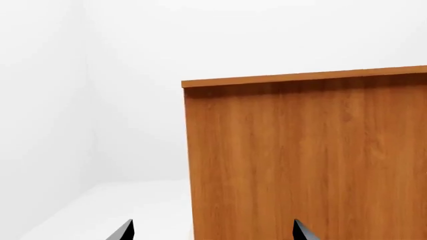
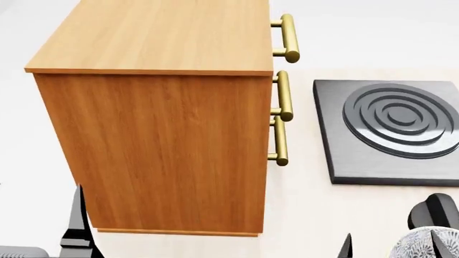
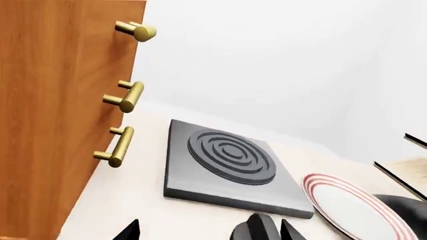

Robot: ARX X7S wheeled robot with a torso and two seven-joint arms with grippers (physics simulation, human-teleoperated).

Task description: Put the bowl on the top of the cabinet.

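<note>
The bowl [image 2: 422, 244], white with a fine grey floral pattern, shows only as a rim at the bottom right corner of the head view. It is hidden in both wrist views. The cabinet [image 2: 161, 134] of orange-brown wood stands left of centre, its lighter top [image 2: 161, 35] bare and its brass handles [image 2: 283, 97] facing right. My right gripper [image 3: 210, 233] is open, with one fingertip [image 2: 346, 246] just left of the bowl and the bowl's left rim between the tips. My left gripper [image 1: 213, 232] is open, facing the cabinet's side wall [image 1: 307, 160], with nothing between its fingers.
A black square hob plate [image 2: 391, 131] with raised rings lies right of the cabinet. A dark round knob-like object [image 2: 434, 210] stands just beyond the bowl. A red-rimmed white plate [image 3: 350, 207] and the edge of a pale wooden rack [image 3: 407, 167] lie further right.
</note>
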